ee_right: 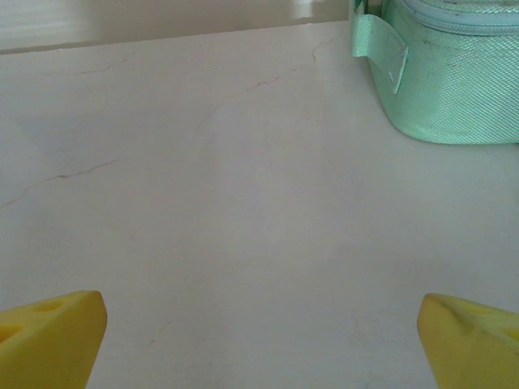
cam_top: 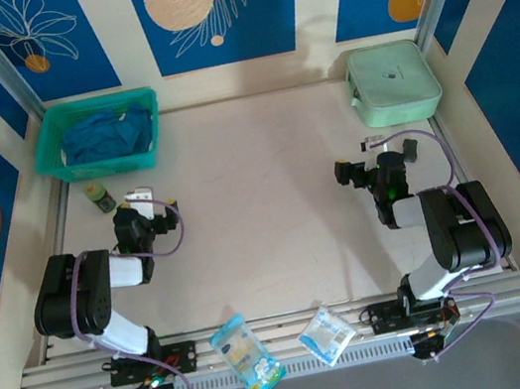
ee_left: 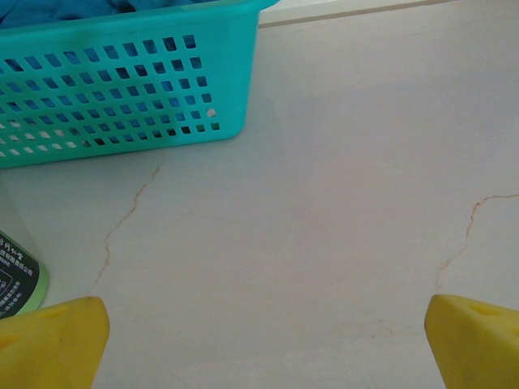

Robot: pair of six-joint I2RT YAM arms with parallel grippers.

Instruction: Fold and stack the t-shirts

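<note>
Both the left gripper (ee_left: 261,336) and the right gripper (ee_right: 259,328) gape wide, holding nothing. The teal-blue t-shirt (cam_top: 109,135) lies bunched in the mesh basket (cam_top: 51,163) at upper left; a deep pinch could catch the mesh and lift the basket too.

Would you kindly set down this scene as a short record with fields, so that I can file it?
shirt: crumpled teal-blue cloth t-shirt, inside the teal plastic mesh basket, far left corner
case: mint-green zip case, far right corner
left end effector: open, empty, over the pale table near the basket
right end effector: open, empty, over the table near the case
near edge: two plastic snack packets between the arm bases
other: small green-capped bottle beside the left end effector
folding: not yet begun
</note>
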